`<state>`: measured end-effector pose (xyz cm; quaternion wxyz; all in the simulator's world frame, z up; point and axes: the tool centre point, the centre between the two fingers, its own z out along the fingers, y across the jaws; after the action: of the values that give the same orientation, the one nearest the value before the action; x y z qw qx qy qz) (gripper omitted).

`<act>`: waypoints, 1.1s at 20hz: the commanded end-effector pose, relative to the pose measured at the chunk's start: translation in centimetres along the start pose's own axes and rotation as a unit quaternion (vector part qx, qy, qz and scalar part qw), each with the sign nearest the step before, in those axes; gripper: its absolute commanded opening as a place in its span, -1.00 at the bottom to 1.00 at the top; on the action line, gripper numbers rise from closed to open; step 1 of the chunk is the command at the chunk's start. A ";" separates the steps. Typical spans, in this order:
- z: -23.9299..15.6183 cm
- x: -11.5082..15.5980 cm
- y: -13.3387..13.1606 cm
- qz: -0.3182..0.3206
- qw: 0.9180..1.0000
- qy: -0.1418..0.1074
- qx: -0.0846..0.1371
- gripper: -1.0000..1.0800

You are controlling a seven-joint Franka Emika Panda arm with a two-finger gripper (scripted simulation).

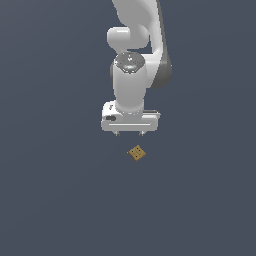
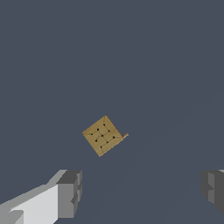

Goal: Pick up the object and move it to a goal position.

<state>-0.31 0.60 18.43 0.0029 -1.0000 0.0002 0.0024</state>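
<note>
exterior view first: the white arm (image 1: pixel 132 60) comes down from the top of the picture, and its claw (image 1: pixel 129 133) points straight down at a plain dark grey-blue floor (image 1: pixel 50 200). only the two short finger stubs show under the wide white hand, and they stand apart. the block (image 1: pixel 136 153), a tiny tan-brown square far smaller than the claw, lies flat on the floor, turned so its corners point like a diamond. it shows just below the claw and a touch toward the exterior view's right, apart from the fingers with nothing gripping it. whether the fingertips are close above the floor or higher up i cannot tell from this angle.

wrist view next: the claw (image 2: pixel 142 192) is spread wide, released, with one grey finger (image 2: pixel 70 194) on a white base at one lower corner and the other finger at the far edge, partly cut off. the block (image 2: pixel 103 135) sits on the bare floor (image 2: pixel 166 65) ahead of the gap between them, touching neither. its face shows a few dark dots joined by thin lines, and a small tan sliver pokes out at one corner.
</note>
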 end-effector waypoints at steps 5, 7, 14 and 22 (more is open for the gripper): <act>0.2 -0.3 0.6 0.004 1.000 -0.007 -0.001 0.92; 0.5 -0.7 1.4 0.009 1.000 -0.015 -0.003 0.92; 0.8 -1.1 2.2 0.015 1.000 -0.023 -0.005 0.92; 1.2 -1.0 2.0 0.029 0.999 -0.022 -0.004 0.92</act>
<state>-1.37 -1.49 17.35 -0.0015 -0.9994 0.0243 0.0249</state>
